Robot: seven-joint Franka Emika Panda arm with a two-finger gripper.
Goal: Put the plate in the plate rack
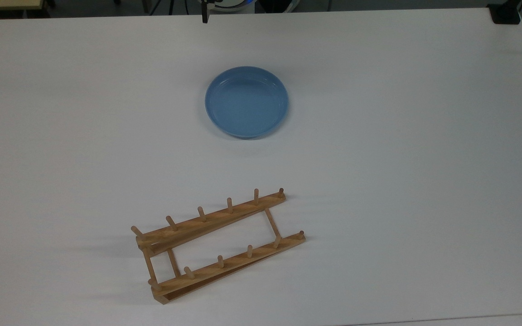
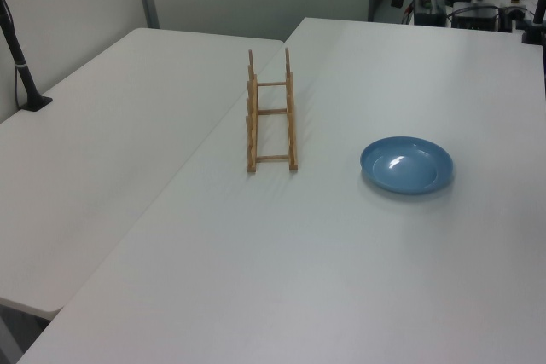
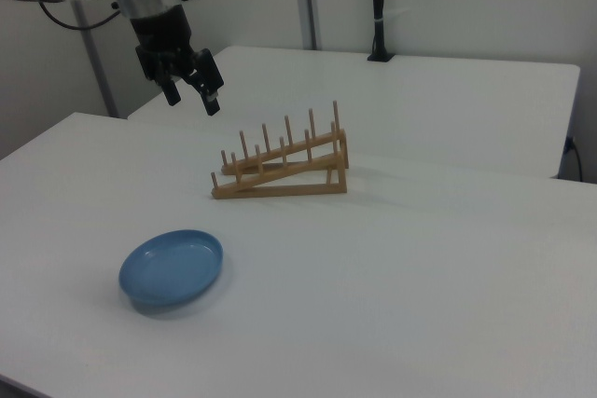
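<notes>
Two task things, top view: the plate (image 1: 246, 101) lies flat on the white table (image 1: 424, 158), upper middle; the plate rack (image 1: 218, 244) stands well apart from it, lower in the top view, set at a slant with its rails rising toward the top view's right.
Rack, top view: two long rails joined by thin crossbars, short pegs upright along each rail, nothing between them.
Arm tip, top view: a dark piece (image 1: 205, 12) hangs at the upper edge, above the far side of the table.
Left view, plate: flat on the table (image 2: 341, 279), rim up, to the left view's right of the rack (image 2: 271, 117) and clear of it.
Left view, rack: seen end on, rails running away from the camera.
Right view, gripper: the gripper (image 3: 193, 92) hangs in the air at upper left, fingers spread apart, nothing between them.
Right view, plate: low on the right view's left (image 3: 173, 268), well below the gripper; the rack (image 3: 283, 167) stands behind it toward the middle.
</notes>
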